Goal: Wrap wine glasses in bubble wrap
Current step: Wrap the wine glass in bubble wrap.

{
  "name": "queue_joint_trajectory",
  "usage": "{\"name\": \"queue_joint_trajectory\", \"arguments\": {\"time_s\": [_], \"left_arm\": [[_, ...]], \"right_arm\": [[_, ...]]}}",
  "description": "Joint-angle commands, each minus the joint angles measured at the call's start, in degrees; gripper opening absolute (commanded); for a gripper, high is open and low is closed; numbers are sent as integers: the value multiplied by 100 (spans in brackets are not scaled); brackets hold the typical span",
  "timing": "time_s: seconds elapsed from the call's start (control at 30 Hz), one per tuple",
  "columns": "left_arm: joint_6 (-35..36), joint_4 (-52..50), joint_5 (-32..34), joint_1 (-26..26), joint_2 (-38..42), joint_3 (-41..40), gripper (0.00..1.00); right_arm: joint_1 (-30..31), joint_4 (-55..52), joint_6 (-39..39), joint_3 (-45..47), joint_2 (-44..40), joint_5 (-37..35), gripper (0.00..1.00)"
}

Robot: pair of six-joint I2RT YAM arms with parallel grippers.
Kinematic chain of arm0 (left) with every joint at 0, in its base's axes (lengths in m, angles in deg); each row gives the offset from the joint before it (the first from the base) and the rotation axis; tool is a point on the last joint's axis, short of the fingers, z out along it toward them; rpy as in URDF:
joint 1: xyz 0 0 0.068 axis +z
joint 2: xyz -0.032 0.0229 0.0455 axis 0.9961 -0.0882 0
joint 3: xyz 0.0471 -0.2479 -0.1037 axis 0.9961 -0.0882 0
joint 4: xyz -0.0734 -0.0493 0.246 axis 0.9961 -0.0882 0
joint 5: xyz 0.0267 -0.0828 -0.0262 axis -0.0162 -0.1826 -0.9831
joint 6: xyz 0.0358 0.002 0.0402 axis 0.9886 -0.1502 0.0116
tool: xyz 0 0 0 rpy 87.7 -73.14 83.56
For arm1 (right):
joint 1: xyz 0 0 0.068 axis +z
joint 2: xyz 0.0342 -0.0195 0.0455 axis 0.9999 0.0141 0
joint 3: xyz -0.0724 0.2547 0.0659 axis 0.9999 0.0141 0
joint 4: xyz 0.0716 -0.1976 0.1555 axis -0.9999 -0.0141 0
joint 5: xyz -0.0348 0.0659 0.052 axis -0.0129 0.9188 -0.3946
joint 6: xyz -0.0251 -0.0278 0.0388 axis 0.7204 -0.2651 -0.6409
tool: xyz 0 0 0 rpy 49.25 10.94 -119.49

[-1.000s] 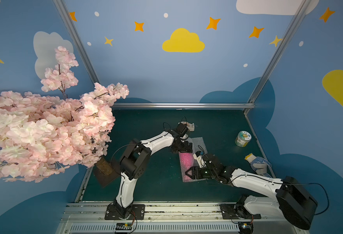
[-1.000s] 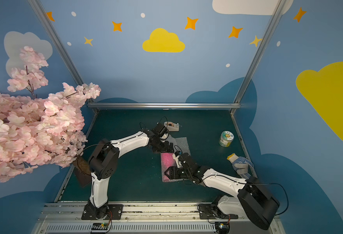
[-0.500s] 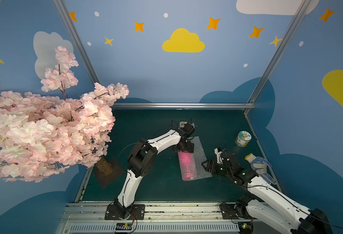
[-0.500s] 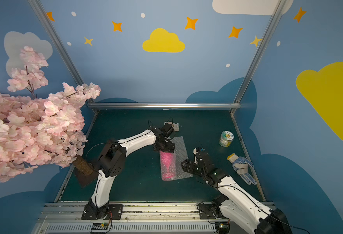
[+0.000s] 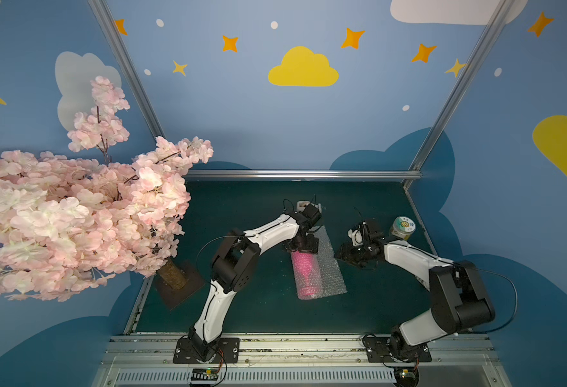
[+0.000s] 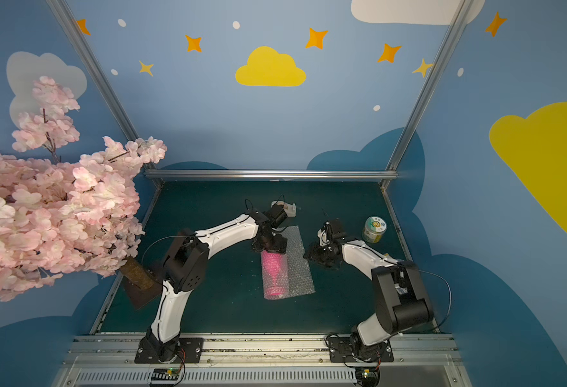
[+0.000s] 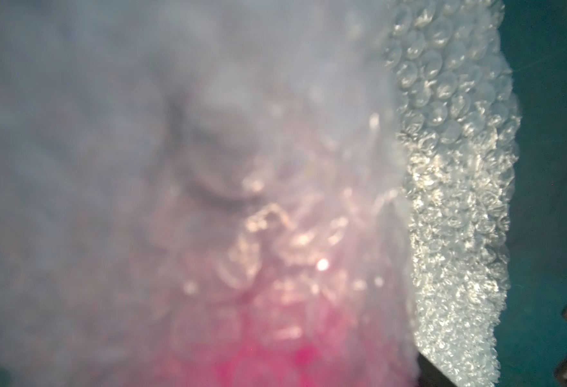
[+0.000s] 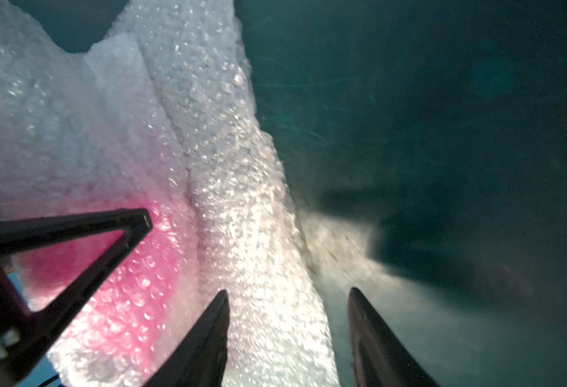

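The pink goblet (image 5: 303, 271) lies rolled in bubble wrap (image 5: 332, 274) mid-surface (image 5: 258, 311), with the left gripper (image 5: 303, 248) spread wide over its far end, the right gripper (image 8: 288, 291) parted and empty beside the loose flap, and a labelled tin (image 5: 402, 228) and tape dispenser (image 6: 285, 207) beyond.

text: none legible | tin (image 5: 403, 225) lid label: print too small to read

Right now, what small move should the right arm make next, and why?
Probably ease the right gripper onto the free edge of the bubble wrap and close. Its jaws stand apart right at that edge. The loose flap lies flat beside the pink goblet, which shows through a layer of wrap, while the left gripper sits over the bundle's far end.
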Motion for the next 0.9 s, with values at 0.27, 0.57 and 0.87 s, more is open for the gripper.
{"name": "queue_joint_trajectory", "arguments": {"time_s": [0.27,0.57,0.87], "left_arm": [[285,-168,-54,109,-3,-173,93],[333,-72,-99,175,37,-262,93],[321,221,-170,254,138,-473,93]], "right_arm": [[-75,-71,704,-206,1037,826,57],[22,985,275,453,1411,1606,52],[68,2027,-768,960,747,1896,32]]}}
